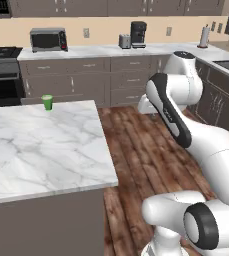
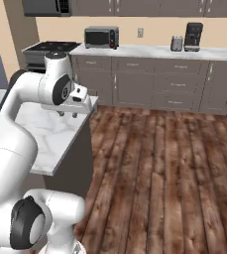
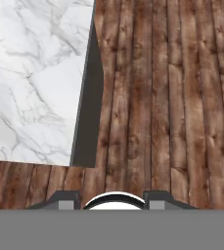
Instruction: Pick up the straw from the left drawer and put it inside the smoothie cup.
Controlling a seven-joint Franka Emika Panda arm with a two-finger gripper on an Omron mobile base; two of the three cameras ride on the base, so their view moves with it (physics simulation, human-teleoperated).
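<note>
Claw (image 3: 111,199): in the hand view the two dark finger tips stand apart with nothing between them, pointing down at the wood floor (image 3: 172,97) just beside the island's edge; the gap looks middling, neither wide nor pinched.
Arm (image 1: 186,125): white with dark joints, rising from the base and bending over the floor at the island's right side; in the right base view its hand (image 2: 78,101) hangs by the marble corner.
Table (image 1: 41,145): the marble-topped island with grey-brown sides; no open drawer can be made out.
Smoothie cup (image 1: 47,102): small, green, upright at the far edge of the table, well apart from the arm.
Straw: cannot tell where it lies.
Back counter (image 1: 86,52): along the far wall, carrying a microwave (image 1: 48,39), a toaster (image 1: 124,41), a coffee machine (image 1: 138,34) and a paper-towel roll (image 1: 204,36).
Stove (image 1: 2,70): at the far left, beside the back counter.
</note>
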